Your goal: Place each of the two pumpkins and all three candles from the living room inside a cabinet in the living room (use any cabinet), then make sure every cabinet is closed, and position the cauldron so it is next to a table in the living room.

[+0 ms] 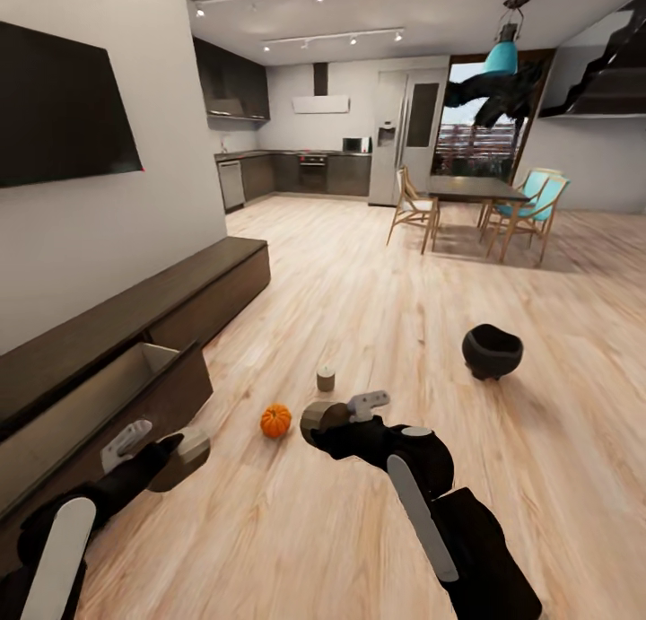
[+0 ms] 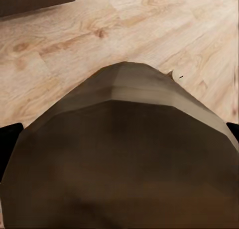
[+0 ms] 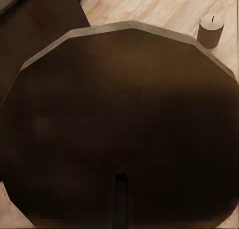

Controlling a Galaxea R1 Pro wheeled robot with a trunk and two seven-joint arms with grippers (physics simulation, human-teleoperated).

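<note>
We read no writing anywhere. Our left claw point(image 1: 184, 449) and right claw point(image 1: 325, 420) each clamp a candle; the cabinet point(image 1: 135, 333) drawer at nine o'clock gapes, contents hidden.

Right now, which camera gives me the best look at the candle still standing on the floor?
The head view: the loose candle stands whole on the wood floor, beside the pumpkin. The right wrist view catches it small at the edge, behind the held candle.
</note>
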